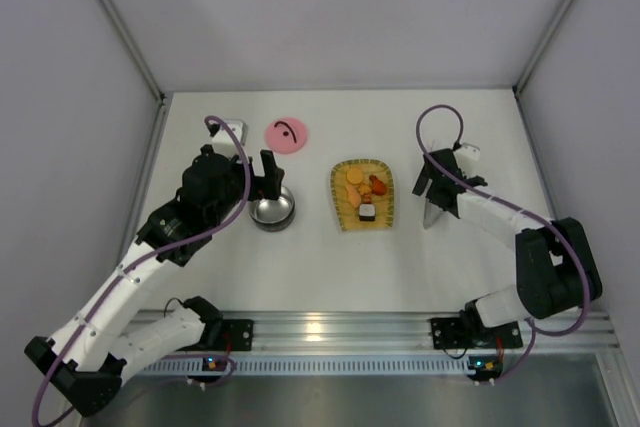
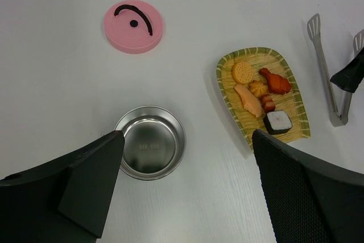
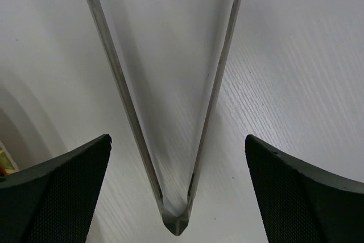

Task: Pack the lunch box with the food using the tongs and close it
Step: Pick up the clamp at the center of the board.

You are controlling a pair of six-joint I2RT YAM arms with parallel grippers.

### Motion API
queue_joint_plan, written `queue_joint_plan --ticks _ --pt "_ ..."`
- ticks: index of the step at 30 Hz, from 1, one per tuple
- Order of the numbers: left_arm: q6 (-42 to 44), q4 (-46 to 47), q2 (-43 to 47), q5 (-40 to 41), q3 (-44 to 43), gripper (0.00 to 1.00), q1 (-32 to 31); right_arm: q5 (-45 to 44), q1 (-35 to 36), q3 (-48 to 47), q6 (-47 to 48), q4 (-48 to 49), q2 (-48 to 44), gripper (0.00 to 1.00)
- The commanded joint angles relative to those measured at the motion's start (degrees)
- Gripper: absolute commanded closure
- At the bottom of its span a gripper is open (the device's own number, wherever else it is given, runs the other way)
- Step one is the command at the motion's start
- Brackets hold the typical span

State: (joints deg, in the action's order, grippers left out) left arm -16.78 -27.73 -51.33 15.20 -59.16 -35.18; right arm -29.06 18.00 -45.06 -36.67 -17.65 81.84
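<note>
Right gripper (image 3: 176,140), jaws spread, straddled the joined end of the tongs (image 3: 122,101) lying beside the tray (image 2: 227,64). Left gripper (image 2: 186,135), likewise spread, hung above the open lunch box (image 2: 151,143); the food (image 2: 259,92) lay on the tray.

A lab test cell: grey panels (image 1: 330,7) enclose a white table (image 1: 330,267) edged by an aluminium rail (image 1: 330,328).

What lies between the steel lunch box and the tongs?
The yellow woven tray holding the food, clearest in the left wrist view.
</note>
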Motion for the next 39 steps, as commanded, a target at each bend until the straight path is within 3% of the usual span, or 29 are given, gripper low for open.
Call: queue_joint_plan --ticks 1,20,39 --pt "0.9 0.6 0.0 -0.4 -2.3 0.01 0.1 -0.4 0.4 -3.9 -0.2 4.3 1.6 0.01" --pt "1.3 0.4 -1.0 1.0 -2.0 0.01 0.1 6.7 -2.9 -1.1 3.0 7.9 5.2 0.01" --pt "1.7 0.0 -2.4 2.7 -1.9 0.01 0.2 10.9 -5.8 1.3 5.4 10.5 7.1 0.15"
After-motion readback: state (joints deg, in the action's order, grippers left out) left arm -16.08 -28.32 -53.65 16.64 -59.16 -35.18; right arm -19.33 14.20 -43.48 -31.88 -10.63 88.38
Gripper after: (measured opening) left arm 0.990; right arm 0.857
